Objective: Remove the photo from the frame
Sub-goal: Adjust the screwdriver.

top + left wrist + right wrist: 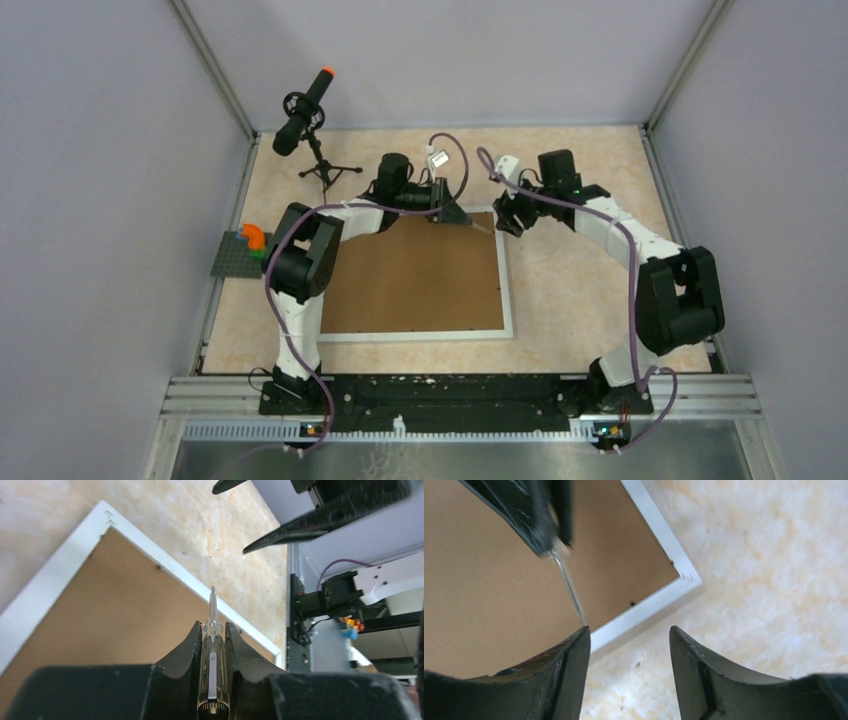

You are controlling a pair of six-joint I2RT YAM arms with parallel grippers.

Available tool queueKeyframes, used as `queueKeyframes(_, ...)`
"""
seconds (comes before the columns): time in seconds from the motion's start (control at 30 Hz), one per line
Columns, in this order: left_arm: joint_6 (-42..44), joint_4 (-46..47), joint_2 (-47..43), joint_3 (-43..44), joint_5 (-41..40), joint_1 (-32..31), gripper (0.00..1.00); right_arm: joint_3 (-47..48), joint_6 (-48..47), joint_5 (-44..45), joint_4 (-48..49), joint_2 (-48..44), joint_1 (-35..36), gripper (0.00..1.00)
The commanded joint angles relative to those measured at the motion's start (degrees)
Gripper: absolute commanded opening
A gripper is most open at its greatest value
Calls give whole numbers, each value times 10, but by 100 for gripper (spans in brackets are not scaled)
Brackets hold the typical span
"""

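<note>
The frame (507, 290) lies face down on the table with its brown backing board (420, 275) up. The photo is hidden beneath that board. My left gripper (214, 625) is shut on a clear-handled screwdriver (214, 650), whose thin shaft points out over the board near the frame's far right corner (107, 517). My right gripper (629, 632) stands open and holds nothing, just outside that corner and above bare table. The screwdriver's shaft (569, 587) ends beside the right gripper's left fingertip (581, 637). In the top view both grippers, left (455, 213) and right (507, 215), meet at the frame's far right corner.
A small tripod with a black, orange-tipped telescope (305, 115) stands at the back left. A grey baseplate with coloured bricks (240, 250) sits at the table's left edge. Enclosure walls close in on both sides and the back.
</note>
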Motion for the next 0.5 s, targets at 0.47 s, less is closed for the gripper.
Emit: queueKeyframes(0.47,248,148,7,-44,-1,6,0,61,291,-148,-46,161,-70,46)
